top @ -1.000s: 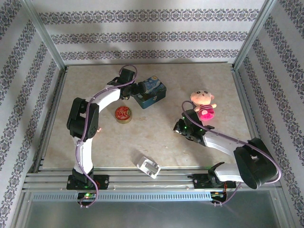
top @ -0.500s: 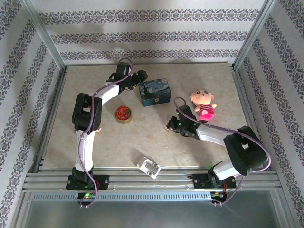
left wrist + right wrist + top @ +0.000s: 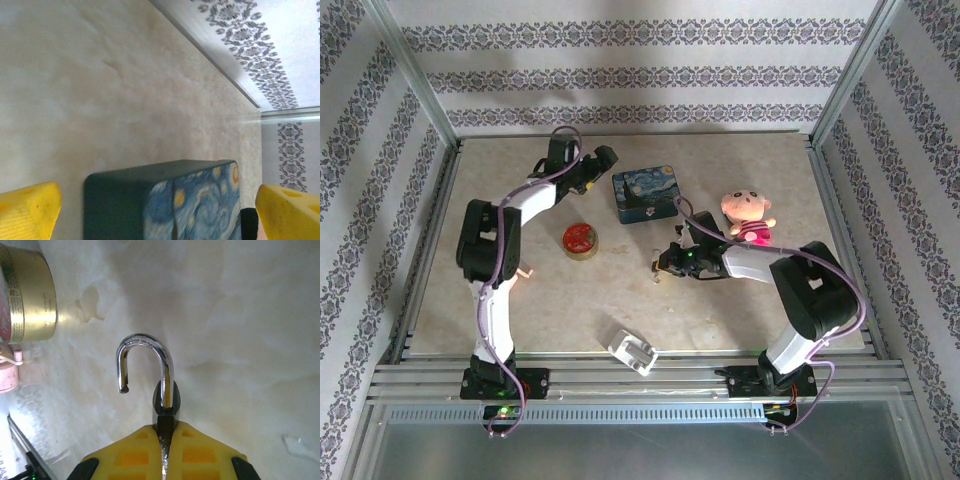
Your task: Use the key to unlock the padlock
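The right claw [image 3: 165,435] is pinched tight on the dark body of the padlock [image 3: 168,392], low in the centre of the right wrist view. The padlock's shackle is free at one end over bare counter [image 3: 240,315], with a round gold-sided disc [image 3: 27,300] at upper left. The left claw [image 3: 160,215] gapes wide and empty, with the blue tin [image 3: 200,195] near ahead of it at the bottom of the left wrist view; a plush doll [image 3: 748,215] sits right of centre in the top view.

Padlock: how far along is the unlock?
Done, by the look of it: the padlock has one end of its shackle sprung free of the body. In hand: the right tool is shut on the padlock. The left tool is open and empty, at the blue tin. Left: probably only setting the padlock down; I can't make out the key.
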{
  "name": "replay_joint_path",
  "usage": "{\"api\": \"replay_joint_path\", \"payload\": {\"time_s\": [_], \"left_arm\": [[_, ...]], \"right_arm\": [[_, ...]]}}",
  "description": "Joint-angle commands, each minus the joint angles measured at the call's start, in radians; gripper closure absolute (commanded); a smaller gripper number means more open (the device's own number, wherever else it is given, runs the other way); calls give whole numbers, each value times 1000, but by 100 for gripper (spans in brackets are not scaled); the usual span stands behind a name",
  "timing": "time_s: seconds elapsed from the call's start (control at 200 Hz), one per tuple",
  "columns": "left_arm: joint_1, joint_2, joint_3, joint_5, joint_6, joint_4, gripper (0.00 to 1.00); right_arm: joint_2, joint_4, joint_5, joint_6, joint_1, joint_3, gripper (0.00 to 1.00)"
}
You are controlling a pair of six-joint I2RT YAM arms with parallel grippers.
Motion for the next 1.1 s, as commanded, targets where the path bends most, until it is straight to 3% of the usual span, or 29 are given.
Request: {"api": "replay_joint_path", "payload": {"time_s": [0.0, 0.245, 0.48, 0.645, 0.91, 1.099], "left_arm": [[21, -173, -121, -79, 76, 17, 1], [44, -466, -433, -191, 156, 7, 1], [58, -718, -595, -301, 252, -109, 1], [66, -951, -734, -390, 320, -156, 1], [71, -1367, -990, -627, 444, -157, 1], [71, -1540, -1121, -750, 538, -87, 1]], "right_arm": [[40, -44, -112, -56, -48, 31, 100], [55, -251, 10, -151, -93, 96, 78], [-2, -349, 70, -204, -113, 142, 60], [-133, -438, 145, -244, -112, 167, 50], [-382, -498, 313, -303, -129, 134, 37], [-546, -450, 453, -355, -160, 61, 21]]}}
